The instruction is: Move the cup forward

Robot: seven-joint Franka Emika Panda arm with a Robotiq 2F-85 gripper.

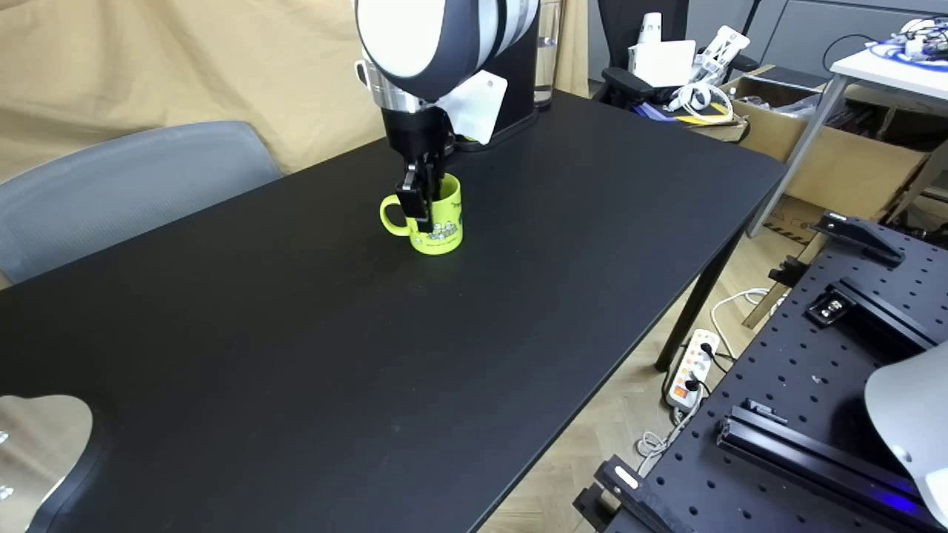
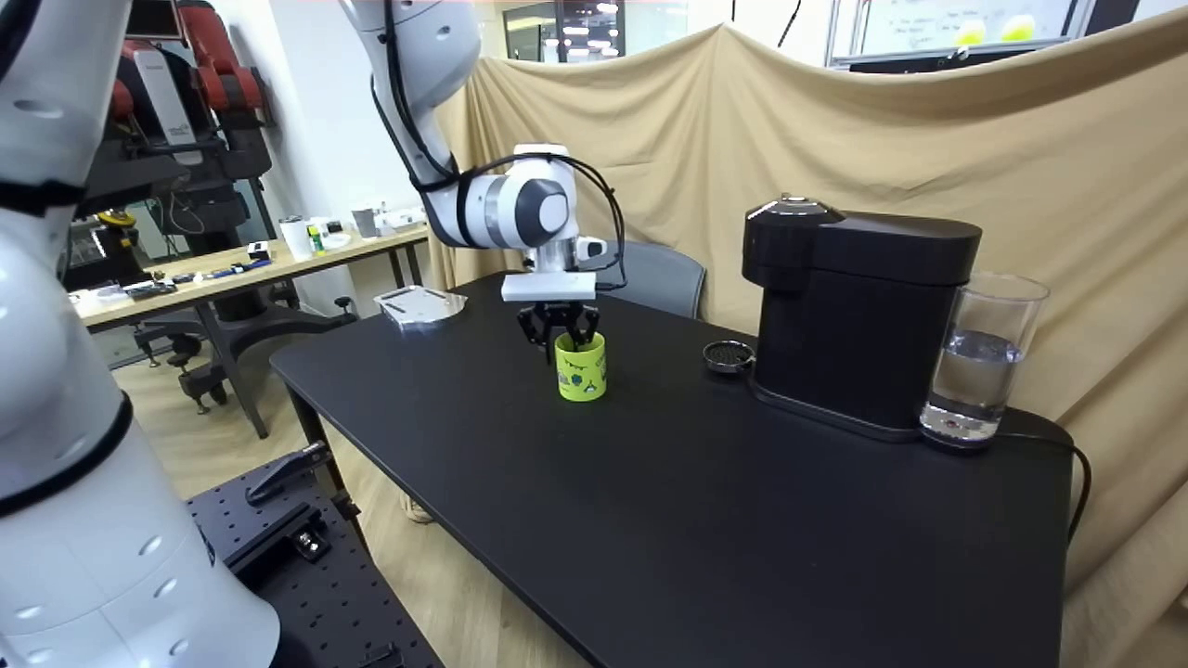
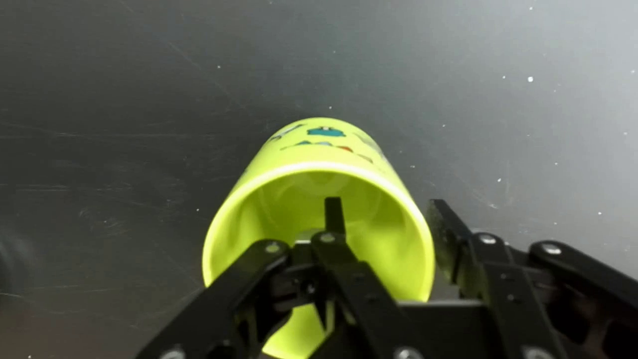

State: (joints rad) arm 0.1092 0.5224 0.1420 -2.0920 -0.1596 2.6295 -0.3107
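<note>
The lime-green cup stands upright on the black table, with its loop handle at the left in that exterior view. It also shows in an exterior view, where the handle is hidden. In the wrist view the cup is seen from above, its mouth partly covered by the fingers. My gripper is open over the cup's rim. One finger is inside the cup, apart from the wall; the other is outside, close beside the wall. I cannot tell whether it touches. The gripper also shows in both exterior views.
A black coffee machine with a clear water tank stands on the black table. A small round metal piece lies beside it. A silver tray lies near the far table end. A grey chair stands at the table's edge.
</note>
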